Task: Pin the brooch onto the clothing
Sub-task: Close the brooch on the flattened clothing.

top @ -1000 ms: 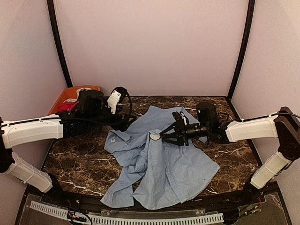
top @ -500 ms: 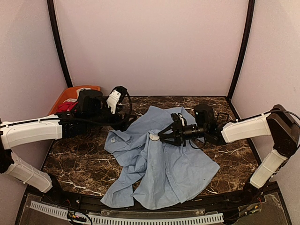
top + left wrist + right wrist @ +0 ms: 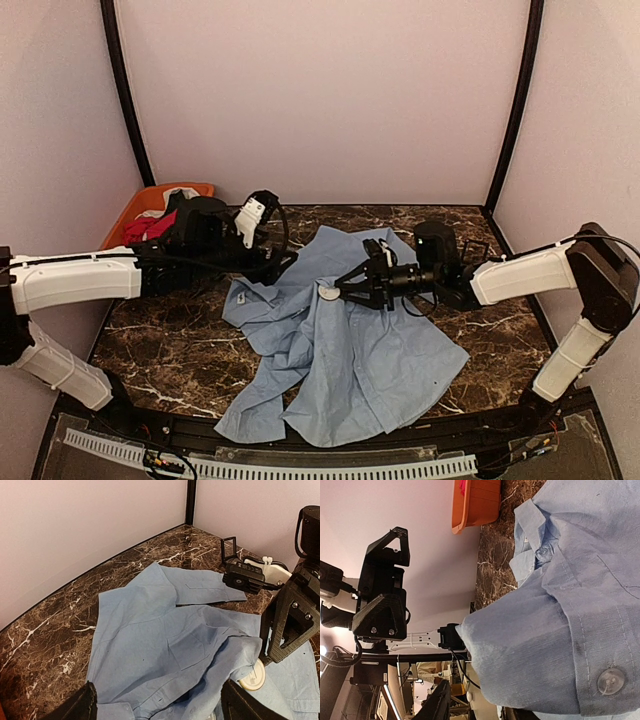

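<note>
The large light blue button-up shirt (image 3: 370,360) lies crumpled and spread out in the middle of the dark veined marble table (image 3: 180,340), with its collar bunched toward the left and one sleeve trailing toward the near edge. On a raised fold near the shirt's middle sits the brooch (image 3: 329,292), a small round white disc.

The right gripper (image 3: 345,290) has its black fingertips right at that disc. From the left wrist view, one black finger stands just above the disc's edge. The jaws are drawn partway together with a hump of blue cloth bulging up in front of them, and I cannot tell whether they actually pinch the brooch, the fabric, or neither. The white right arm comes in from the shirt's right side with its forearm low and nearly level, and its wrist is aimed leftward across the cloth.

The left gripper (image 3: 160,707) hangs over the shirt's far-left edge by the collar. Its fingers are spread wide and have hold of nothing. The left arm stretches in from the shirt's left, also nearly level.

Beyond the shirt's far-left corner is an orange plastic bin (image 3: 135,210) with red and white cloth inside.
</note>
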Robot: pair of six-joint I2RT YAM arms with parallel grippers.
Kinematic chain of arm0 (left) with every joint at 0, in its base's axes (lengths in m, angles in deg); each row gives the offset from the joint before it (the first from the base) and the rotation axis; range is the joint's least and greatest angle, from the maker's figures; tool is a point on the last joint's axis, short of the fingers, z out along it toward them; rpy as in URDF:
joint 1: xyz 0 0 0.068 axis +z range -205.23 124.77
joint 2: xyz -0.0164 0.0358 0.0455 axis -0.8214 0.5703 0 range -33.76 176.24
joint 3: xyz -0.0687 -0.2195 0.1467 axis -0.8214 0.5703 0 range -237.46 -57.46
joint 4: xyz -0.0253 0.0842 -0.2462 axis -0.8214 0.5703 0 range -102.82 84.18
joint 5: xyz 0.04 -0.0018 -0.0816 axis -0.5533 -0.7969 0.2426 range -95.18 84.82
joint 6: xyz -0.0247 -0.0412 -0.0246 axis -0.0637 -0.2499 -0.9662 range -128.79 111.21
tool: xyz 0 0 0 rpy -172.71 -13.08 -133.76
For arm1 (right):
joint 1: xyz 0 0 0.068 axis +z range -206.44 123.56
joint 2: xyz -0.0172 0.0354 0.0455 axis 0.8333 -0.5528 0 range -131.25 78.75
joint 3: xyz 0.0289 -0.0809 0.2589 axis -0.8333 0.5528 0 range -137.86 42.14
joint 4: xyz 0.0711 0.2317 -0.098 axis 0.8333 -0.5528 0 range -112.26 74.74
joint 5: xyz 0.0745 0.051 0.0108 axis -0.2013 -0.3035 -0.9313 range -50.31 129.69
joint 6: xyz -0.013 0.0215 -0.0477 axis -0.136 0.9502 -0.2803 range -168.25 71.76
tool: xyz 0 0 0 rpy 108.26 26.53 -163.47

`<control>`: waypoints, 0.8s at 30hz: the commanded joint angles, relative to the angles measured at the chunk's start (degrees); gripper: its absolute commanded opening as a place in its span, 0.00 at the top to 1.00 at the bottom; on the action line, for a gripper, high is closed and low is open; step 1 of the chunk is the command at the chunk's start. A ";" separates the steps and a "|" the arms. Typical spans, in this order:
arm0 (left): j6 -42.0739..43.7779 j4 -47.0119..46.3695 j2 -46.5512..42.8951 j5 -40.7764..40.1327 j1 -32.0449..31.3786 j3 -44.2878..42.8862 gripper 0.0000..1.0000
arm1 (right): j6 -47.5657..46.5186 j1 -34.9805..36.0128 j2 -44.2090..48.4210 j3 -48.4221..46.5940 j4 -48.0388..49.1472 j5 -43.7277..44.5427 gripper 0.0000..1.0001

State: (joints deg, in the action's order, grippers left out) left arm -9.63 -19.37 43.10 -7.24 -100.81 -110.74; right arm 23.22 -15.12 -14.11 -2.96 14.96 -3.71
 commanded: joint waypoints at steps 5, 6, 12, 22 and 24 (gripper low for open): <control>-1.73 -3.86 4.79 4.14 -1.18 0.55 0.15 | 0.46 0.78 -0.39 -0.31 2.45 1.11 0.68; -2.00 -4.19 5.45 4.42 -1.26 0.64 0.15 | 0.70 0.78 -0.35 -0.18 2.74 1.24 0.69; -2.91 -5.93 7.56 5.90 -2.22 0.53 0.16 | 1.43 0.85 -0.81 -0.62 3.47 1.30 0.73; -3.68 -6.70 10.11 7.65 -2.91 0.01 0.16 | 2.26 0.95 -2.18 -1.23 4.15 0.95 0.82; -3.72 -6.99 10.33 7.90 -3.07 0.03 0.16 | 2.45 0.95 -2.52 -1.42 4.32 0.86 0.83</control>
State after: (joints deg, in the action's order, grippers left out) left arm -12.54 -24.92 53.09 -0.93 -103.37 -110.72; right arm 25.14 -14.82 -15.37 -2.99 16.88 -2.82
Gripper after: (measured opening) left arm 0.843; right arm 0.182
